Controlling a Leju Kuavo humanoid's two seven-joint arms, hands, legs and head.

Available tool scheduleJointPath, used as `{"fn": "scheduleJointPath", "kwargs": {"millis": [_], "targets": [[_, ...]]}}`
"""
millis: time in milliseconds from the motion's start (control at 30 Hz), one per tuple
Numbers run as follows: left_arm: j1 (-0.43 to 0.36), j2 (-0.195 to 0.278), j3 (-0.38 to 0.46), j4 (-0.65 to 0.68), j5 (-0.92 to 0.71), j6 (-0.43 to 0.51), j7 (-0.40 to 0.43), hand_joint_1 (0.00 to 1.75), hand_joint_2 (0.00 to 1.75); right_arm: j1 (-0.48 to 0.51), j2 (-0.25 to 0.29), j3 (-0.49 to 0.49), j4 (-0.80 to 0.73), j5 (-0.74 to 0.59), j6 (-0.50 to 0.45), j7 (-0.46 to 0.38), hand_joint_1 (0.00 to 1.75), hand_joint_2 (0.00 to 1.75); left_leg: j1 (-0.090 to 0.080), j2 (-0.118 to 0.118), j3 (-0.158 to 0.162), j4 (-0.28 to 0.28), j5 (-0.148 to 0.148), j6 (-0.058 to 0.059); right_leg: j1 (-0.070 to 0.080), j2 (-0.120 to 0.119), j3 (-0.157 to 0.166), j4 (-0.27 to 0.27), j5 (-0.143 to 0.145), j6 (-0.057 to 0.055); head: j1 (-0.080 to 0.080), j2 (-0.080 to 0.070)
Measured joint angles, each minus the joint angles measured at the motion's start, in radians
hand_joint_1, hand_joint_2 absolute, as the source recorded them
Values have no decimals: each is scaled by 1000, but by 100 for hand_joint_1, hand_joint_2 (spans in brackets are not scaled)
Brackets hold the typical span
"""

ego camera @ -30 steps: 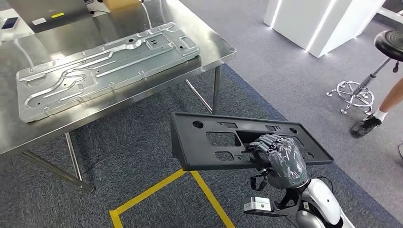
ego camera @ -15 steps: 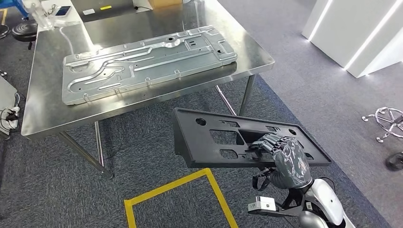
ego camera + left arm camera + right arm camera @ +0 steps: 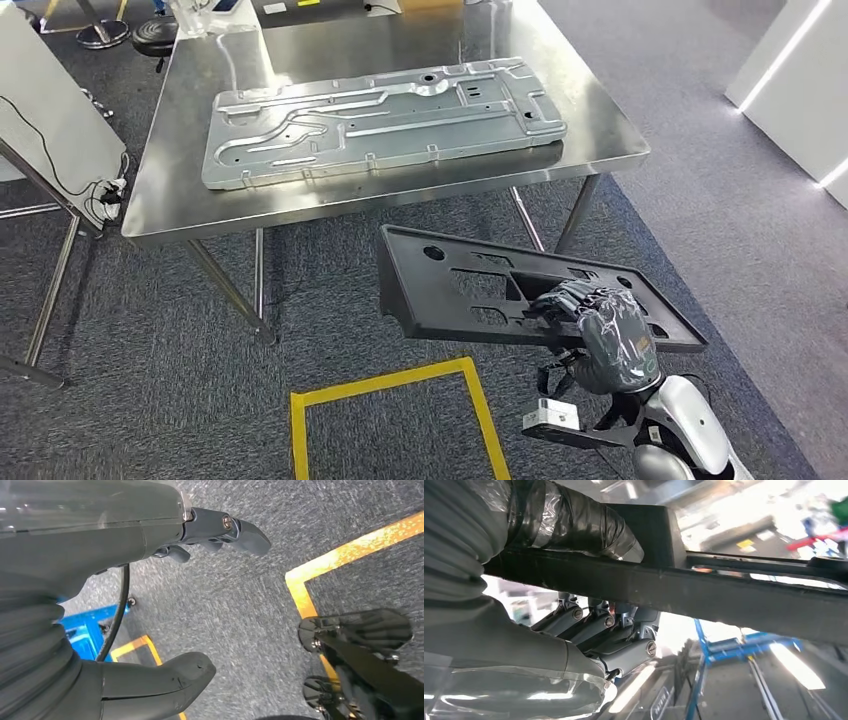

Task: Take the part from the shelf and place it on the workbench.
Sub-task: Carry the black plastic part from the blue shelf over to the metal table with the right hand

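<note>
— Grey carpet runs under a steel workbench (image 3: 180, 215), and from the head view that bench stands ahead of the robot. A long pressed metal panel (image 3: 385, 120) lies across most of its top. The widest bare strip is behind it, along the far side.

— And the part?

— The black plastic part (image 3: 450, 285) is carried short of the bench's near right corner, lower than its top, long axis roughly along the bench's front edge. The right hand (image 3: 600, 335) grips it near its middle, fingers through a cutout. I judge it must go up and forward, clearing the edge and the panel. A yellow floor outline (image 3: 390, 385) lies below.

— Left wrist view?

— The left hand (image 3: 150, 580) hangs over the carpet, fingers apart, holding nothing.

— Right wrist view?

— Thumb (image 3: 574, 520) on one face of the part, fingers (image 3: 599, 630) curled on the other: clamped.
</note>
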State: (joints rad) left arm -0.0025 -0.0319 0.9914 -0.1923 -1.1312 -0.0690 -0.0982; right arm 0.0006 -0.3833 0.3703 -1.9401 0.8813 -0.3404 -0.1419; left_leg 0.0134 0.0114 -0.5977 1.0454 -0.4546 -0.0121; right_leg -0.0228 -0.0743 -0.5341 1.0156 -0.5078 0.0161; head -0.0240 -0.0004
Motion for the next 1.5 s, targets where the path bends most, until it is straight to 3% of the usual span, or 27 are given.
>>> {"fn": "scheduleJointPath", "kwargs": {"millis": [33, 167, 400, 633, 1033, 1167, 1233, 1333, 1367, 1400, 1433, 1500], "targets": [[1, 0, 3, 0, 0, 0, 3, 0, 175, -2, -3, -4, 0, 9, 25, 30, 175, 175, -1, 1, 13, -25, 4, 4, 3, -5, 1, 1, -3, 2, 0, 0], [8, -1, 18, 0, 0, -1, 13, 0, 175, -1, -39, -43, 3, -19, 88, 82, 175, 175, -5, 0, 14, -30, 6, 8, 3, -3, 3, -1, -1, -4, 1, 0], [7, -1, 30, 0, -1, -1, 14, 0, 175, 0, -87, -140, -13, -16, 88, 70, 175, 175, -11, 3, 14, -28, 1, 22, -2, 2, 6, -12, 5, 13, 2, 0], [7, -1, 41, 0, -2, -1, 13, 0, 175, -1, -108, -172, -31, -8, 97, 67, 175, 175, -12, 3, 14, -27, 1, 23, -3, 3, 6, -13, 6, 23, 2, 0], [6, -1, 43, 0, -10, -1, 10, 0, 175, -50, -135, -184, -42, -17, 132, 65, 175, 175, -12, 4, 15, -28, 1, 22, 0, 3, 6, -12, 5, 24, 2, 0], [5, -1, 44, 0, -14, -1, 8, 0, 175, -62, -138, -184, -46, -17, 136, 66, 175, 175, -13, 2, 26, -50, 5, 45, -6, 6, 19, -29, 9, 39, 1, 0], [4, -2, 45, 0, -15, -1, 7, 0, 175, -67, -143, -186, -51, -17, 136, 66, 175, 175, -7, 1, 52, -86, 21, 57, -5, 36, 6, 14, -22, 40, 2, 0], [0, -4, 45, 0, -15, -1, 6, 0, 175, -69, -147, -189, -52, -18, 137, 66, 175, 175, -3, -5, 59, -96, 25, 62, -8, 72, -94, 201, -107, 39, 3, 0], [0, -5, 46, 0, -15, -1, 6, 0, 175, -68, -147, -189, -52, -18, 137, 66, 175, 175, -2, -8, 59, -92, 22, 59, -11, 74, -120, 238, -111, 42, 3, 0], [0, -5, 46, 0, -15, -1, 6, 0, 175, -68, -148, -189, -52, -18, 137, 66, 175, 175, 0, -12, 59, -87, 17, 55, -14, 74, -129, 239, -93, 45, 3, 0], [0, -6, 46, 0, -15, -1, 6, 0, 175, -68, -148, -189, -52, -18, 137, 66, 175, 175, 3, -16, 59, -78, 11, 49, -19, 73, -117, 199, -56, 50, 3, 0], [0, -4, 47, -1, -16, -1, 6, 0, 175, -69, -149, -190, -52, -19, 141, 67, 175, 175, 7, -23, 53, -51, -9, 32, -28, 76, -69, 80, 11, 61, 3, 0]]}}
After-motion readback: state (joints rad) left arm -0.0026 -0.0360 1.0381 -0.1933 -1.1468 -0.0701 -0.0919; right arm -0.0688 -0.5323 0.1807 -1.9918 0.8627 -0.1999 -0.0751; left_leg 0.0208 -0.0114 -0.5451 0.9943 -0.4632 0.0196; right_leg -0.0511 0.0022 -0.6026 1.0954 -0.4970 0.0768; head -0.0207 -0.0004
